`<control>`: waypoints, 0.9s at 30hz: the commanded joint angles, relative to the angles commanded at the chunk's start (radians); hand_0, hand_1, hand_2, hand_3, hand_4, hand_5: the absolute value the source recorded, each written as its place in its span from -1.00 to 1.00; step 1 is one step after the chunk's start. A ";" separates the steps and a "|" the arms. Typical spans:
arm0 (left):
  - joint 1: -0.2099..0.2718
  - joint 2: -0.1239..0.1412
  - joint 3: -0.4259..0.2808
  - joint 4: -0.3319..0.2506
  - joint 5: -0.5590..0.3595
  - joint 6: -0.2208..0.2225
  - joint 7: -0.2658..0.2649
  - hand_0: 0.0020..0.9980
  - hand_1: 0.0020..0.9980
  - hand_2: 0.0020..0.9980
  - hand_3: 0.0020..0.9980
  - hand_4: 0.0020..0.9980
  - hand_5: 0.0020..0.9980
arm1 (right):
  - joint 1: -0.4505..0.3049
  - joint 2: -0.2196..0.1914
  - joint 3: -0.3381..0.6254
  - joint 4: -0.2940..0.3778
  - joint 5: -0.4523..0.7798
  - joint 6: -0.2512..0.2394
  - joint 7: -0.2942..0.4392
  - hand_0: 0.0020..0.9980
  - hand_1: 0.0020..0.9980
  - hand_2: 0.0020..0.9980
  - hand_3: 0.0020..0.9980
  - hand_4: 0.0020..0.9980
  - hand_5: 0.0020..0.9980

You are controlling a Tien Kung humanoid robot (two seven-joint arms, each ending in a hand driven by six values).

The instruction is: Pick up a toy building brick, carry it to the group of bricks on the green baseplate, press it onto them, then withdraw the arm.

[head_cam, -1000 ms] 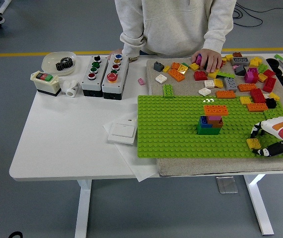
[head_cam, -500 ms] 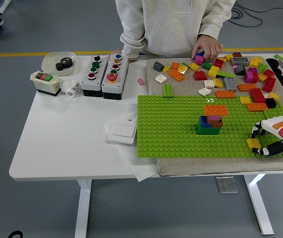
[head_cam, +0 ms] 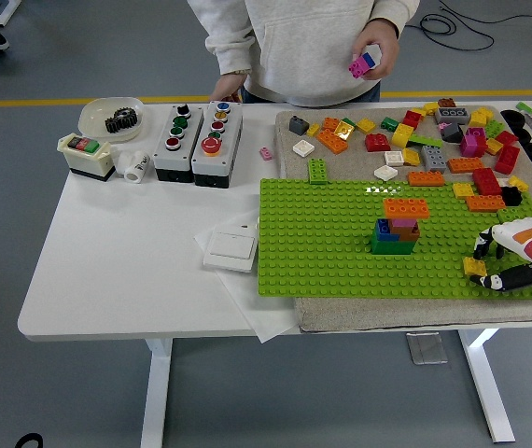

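A small stack of bricks [head_cam: 396, 231] stands on the green baseplate [head_cam: 322, 243], near its middle: green and blue at the bottom, pink above, and an orange brick [head_cam: 406, 207] on top. My right hand [head_cam: 495, 264] lies low over the baseplate's right edge. Its black fingers [head_cam: 513, 278] are spread either side of a yellow brick [head_cam: 475, 268] that sits on the plate. I cannot see a firm grip on it. My left arm is out of view. Across the table, a person holds a pink and blue brick [head_cam: 363, 64] in a raised hand.
Several loose bricks [head_cam: 434, 140] are scattered on the beige mat [head_cam: 359, 313] beyond the baseplate, and a green brick [head_cam: 316, 171] stands at its far edge. Button boxes [head_cam: 196, 140], a bowl holding a gear [head_cam: 110, 117] and a white switch [head_cam: 232, 247] lie to the left.
The person's hand picked a pink and blue brick out of the loose pile and raised it off the table. My right hand has stayed beside the yellow brick.
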 joint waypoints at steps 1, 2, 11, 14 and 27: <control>0.000 0.000 0.000 0.000 0.000 0.000 0.000 0.65 0.65 0.61 0.23 0.39 0.22 | 0.000 -0.001 0.001 0.000 0.001 -0.001 0.001 -0.09 -0.10 0.04 0.02 0.50 -0.11; 0.000 0.000 0.001 0.000 0.000 0.000 0.000 0.65 0.65 0.61 0.23 0.39 0.22 | 0.000 -0.001 0.001 0.000 0.001 -0.002 0.002 -0.09 -0.10 0.04 0.02 0.50 -0.11; -0.001 0.000 0.000 0.001 0.000 0.000 -0.001 0.65 0.65 0.61 0.23 0.39 0.22 | -0.001 -0.008 0.011 0.023 -0.005 -0.007 0.006 -0.12 -0.12 0.03 0.02 0.51 -0.12; -0.001 0.000 -0.001 0.001 0.000 0.000 -0.001 0.65 0.65 0.61 0.23 0.39 0.22 | -0.003 -0.014 0.020 0.040 -0.010 -0.012 0.009 -0.12 -0.12 0.03 0.02 0.51 -0.12; 0.002 -0.001 -0.005 0.002 0.000 0.002 -0.002 0.65 0.65 0.61 0.23 0.39 0.22 | -0.009 -0.049 0.100 0.143 -0.070 -0.033 0.020 -0.10 -0.11 0.04 0.02 0.47 -0.12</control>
